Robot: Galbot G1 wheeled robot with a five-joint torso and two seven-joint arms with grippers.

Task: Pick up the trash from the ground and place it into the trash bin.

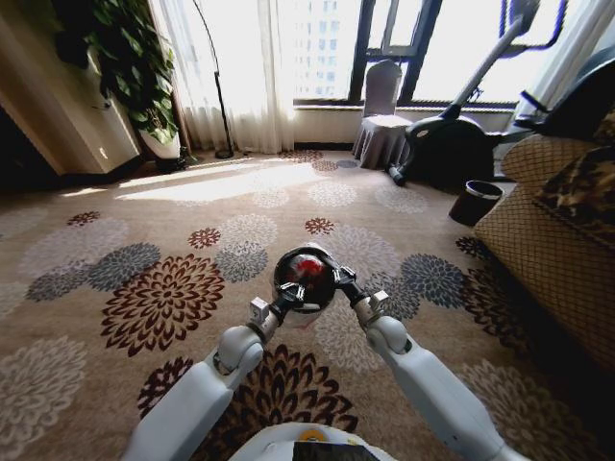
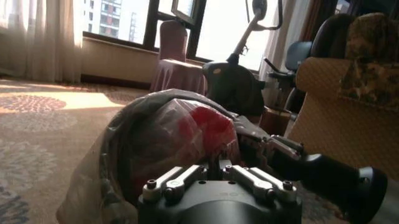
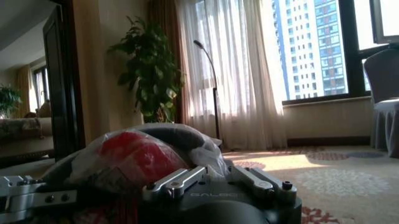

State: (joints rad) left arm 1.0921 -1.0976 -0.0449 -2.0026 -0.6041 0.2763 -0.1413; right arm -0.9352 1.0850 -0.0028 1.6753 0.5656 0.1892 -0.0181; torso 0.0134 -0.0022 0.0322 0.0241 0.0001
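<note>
Holding the trash bin [image 1: 305, 277] between them at picture centre, the left tool [image 1: 286, 303] grips its rim at 7 o'clock and the right tool [image 1: 348, 286] at 3 o'clock, each clamped on the bagged edge. Red-and-white trash [image 1: 308, 266] already lies inside the liner. The carpet [image 1: 173, 240] around shows no loose litter, so by my judgement collection looks mostly done; the dark pot [image 1: 476, 203] at 2 o'clock stands apart by the sofa [image 1: 548, 240]
</note>
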